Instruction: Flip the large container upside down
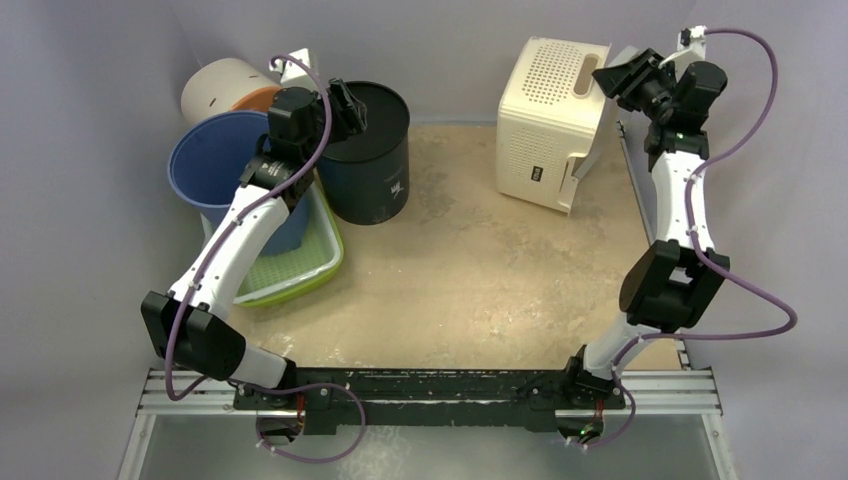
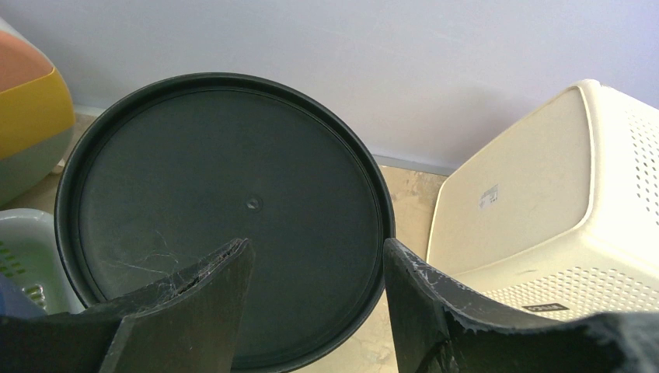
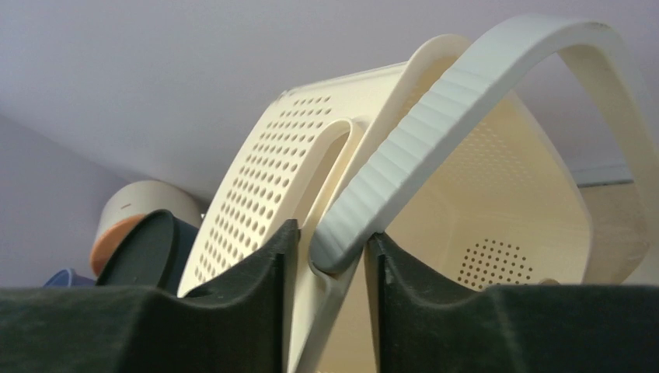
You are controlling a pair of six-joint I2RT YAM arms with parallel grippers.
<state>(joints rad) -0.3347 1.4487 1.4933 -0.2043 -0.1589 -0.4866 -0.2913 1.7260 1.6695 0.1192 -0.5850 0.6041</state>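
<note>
I have the cream plastic basket at the far right corner of the desk. It lies tipped on its side, with its smooth base turned towards the left and its open mouth towards the right edge. Its walls are boxy with rounded corners and punched with rows of small round holes. My right tool is opening around the basket's ribbed hoop handle, which sits between the two dark fingers.

Near the far left corner stands a round black bin, matte and lightly scuffed, its flat disc face upward. My left tool hangs over it, released and spread wide, holding nothing. Beside the bin are a blue bucket and a green slotted tray.
</note>
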